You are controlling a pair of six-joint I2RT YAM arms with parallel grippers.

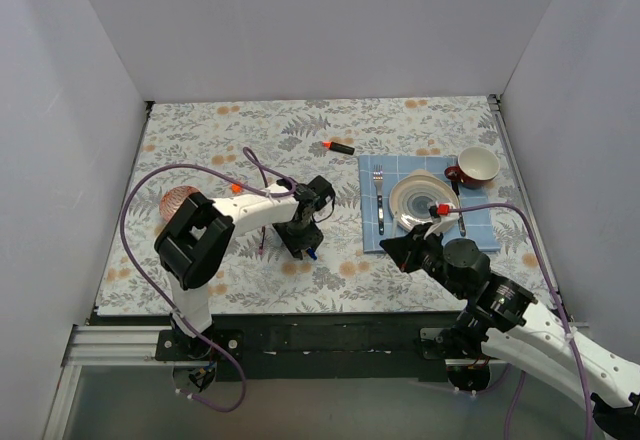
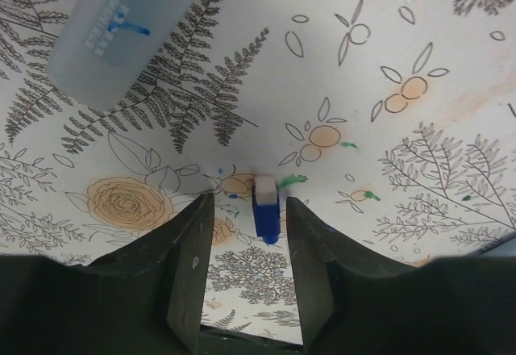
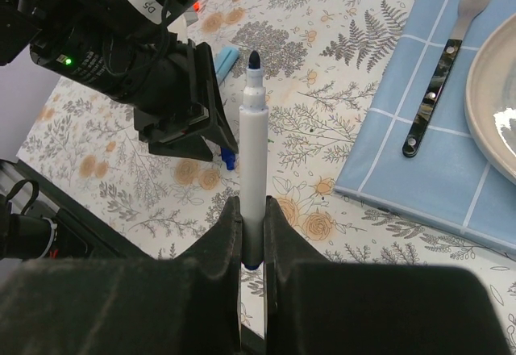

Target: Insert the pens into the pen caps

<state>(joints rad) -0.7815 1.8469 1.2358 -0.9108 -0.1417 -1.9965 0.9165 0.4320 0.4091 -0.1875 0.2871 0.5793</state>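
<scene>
Resting on table, dark blue cap: small, light, hard smooth plastic, probably easy to tip or slip. Better to take it across middle of its side. Cap sits between fingers of left end effector, which stand apart, gap on both sides, not centred. White pen, thin and stiff, is clamped in right end effector, near cap, not yet inserted.
</scene>
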